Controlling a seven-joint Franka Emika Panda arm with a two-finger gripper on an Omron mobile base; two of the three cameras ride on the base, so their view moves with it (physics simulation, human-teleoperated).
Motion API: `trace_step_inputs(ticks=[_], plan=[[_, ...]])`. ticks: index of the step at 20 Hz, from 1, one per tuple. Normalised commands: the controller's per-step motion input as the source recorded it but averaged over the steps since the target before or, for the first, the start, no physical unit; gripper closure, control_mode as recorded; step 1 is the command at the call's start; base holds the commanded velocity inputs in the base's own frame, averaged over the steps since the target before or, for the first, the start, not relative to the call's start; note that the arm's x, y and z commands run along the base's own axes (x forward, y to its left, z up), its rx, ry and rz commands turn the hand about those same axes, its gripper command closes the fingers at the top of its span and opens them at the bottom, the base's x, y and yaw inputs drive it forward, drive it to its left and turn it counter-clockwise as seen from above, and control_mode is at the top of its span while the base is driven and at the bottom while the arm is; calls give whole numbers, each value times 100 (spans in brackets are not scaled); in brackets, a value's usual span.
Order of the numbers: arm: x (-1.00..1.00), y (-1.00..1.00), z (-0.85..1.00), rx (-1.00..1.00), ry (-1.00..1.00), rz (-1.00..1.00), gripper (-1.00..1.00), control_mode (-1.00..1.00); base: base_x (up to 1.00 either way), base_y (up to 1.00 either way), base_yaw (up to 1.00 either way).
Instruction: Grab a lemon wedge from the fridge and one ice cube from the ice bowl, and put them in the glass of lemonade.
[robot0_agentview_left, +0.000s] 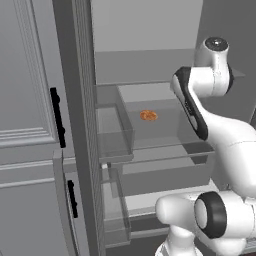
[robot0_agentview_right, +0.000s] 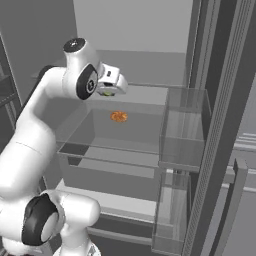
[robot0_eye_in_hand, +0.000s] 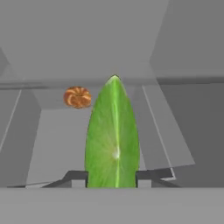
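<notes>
We count one pointed green lemon wedge (robot0_eye_in_hand: 113, 135) clamped between two dark fingers (robot0_eye_in_hand: 78, 178), one flat round orange item (robot0_eye_in_hand: 78, 97) on the fridge's glass shelf (robot0_agentview_left: 165, 132).

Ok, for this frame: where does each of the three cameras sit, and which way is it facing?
Left base view: behind the arm to its left, facing into the open fridge; white arm rising from lower right; the small flat orange item lies on a glass shelf.
Right base view: behind the arm to its right, same fridge interior; arm at left, hand above the shelf.
Hand view: on the hand, looking along the fingers; they are shut on the lemon wedge.
Shared: all three show the orange item.
</notes>
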Motion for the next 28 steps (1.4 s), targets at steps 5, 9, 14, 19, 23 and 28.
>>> trace_step_inputs(ticks=[5,9,14,19,23,28], plan=[[-100,50,-94,-9,-4,0,100,-100,0,0,0],[-50,18,-44,-3,0,0,100,100,-50,11,0],[0,0,0,0,0,0,100,100,-100,5,0],[0,0,0,0,0,0,100,100,-100,0,0],[0,0,0,0,0,0,100,100,-98,-29,0],[0,0,0,0,0,0,100,100,-76,-89,-12]])
